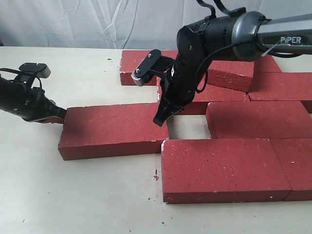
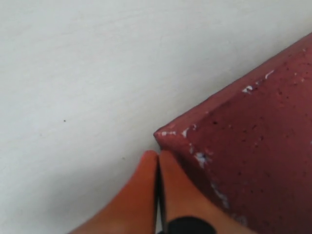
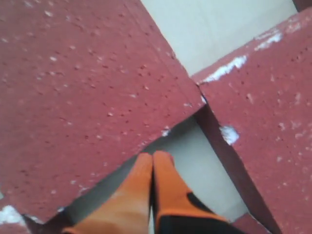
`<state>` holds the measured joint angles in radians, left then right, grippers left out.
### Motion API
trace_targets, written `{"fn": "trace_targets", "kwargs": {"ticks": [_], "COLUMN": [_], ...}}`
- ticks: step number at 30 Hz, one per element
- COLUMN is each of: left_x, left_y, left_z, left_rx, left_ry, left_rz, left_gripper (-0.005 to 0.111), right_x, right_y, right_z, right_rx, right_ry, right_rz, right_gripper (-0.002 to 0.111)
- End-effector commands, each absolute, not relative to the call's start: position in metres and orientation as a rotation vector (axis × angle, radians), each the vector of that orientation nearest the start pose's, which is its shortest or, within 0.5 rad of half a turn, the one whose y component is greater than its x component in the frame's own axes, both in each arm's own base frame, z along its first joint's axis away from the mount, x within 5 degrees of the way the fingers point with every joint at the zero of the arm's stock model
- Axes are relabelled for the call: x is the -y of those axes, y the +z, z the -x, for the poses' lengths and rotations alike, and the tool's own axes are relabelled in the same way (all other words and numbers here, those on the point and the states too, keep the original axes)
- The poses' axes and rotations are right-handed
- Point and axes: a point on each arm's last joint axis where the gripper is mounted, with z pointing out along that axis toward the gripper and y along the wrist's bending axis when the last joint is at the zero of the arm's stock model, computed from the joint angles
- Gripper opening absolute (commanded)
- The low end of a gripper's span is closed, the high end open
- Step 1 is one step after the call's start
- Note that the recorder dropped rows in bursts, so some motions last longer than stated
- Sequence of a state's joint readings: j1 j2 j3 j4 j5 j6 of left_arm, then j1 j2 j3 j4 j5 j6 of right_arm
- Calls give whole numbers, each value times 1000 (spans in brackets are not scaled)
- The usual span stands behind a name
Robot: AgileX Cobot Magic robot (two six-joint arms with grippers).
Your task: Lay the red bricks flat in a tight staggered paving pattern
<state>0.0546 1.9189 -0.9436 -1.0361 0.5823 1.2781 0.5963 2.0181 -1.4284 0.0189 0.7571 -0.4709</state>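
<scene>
Nearest us, lower right in the exterior view, a dark-red rectangular paver brick (image 1: 222, 168) lies flat with its long axis running left to right. A second brick (image 1: 298, 165) is butted against its right end. Their faces are rough and grainy, white-specked, with chipped edges.

Just behind, at left centre, a loose brick (image 1: 114, 129) lies flat on the pale, smooth tabletop (image 1: 73, 195), long axis also left to right but slightly skewed. At its far left corner sits the left tool (image 1: 53, 117), its orange fingertips (image 2: 136, 195) pressed together and holding nothing.

The right tool (image 1: 160, 119) comes down from the upper right to that brick's right end. Its orange fingertips (image 3: 170, 185) are likewise pressed together, empty, over a bare square gap (image 1: 187, 127) of tabletop. Right of the gap lies a middle brick (image 1: 256, 119).

Farthest, across the upper centre and right, we see more red bricks (image 1: 282, 85) close together, partly hidden by the black arm (image 1: 219, 34), before a creased white cloth (image 1: 73, 22).
</scene>
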Motion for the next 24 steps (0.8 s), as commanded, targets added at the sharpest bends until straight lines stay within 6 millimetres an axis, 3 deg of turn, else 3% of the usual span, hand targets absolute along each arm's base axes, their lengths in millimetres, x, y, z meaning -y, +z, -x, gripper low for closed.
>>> {"fn": "trace_targets", "kwargs": {"ticks": [1, 7, 11, 17, 20, 24], "left_x": [27, 26, 13, -6, 8, 21], "left_y": [121, 122, 131, 145, 144, 143], "left_z": [-340, -341, -342, -331, -330, -331], "left_rx": [-2593, -2590, -2604, -2714, -2722, -2708], "left_ry": [-564, -545, -527, -384, -359, -351], "left_rz": [-453, -461, -377, -318, -414, -471], "left_gripper": [0, 0, 0, 0, 0, 0], "right_x": [-226, -218, -208, -184, -157, -147], "right_y": [175, 195, 212, 216, 214, 214], "right_z": [-351, -341, -337, -351, -366, -371], "right_rx": [-2446, -2499, -2519, -2554, -2618, -2639], "right_ry": [-63, -81, -80, -90, -32, 44], "right_rz": [1361, 1373, 1344, 1248, 1089, 1014], "right_gripper": [-1, -1, -1, -1, -1, -1]}}
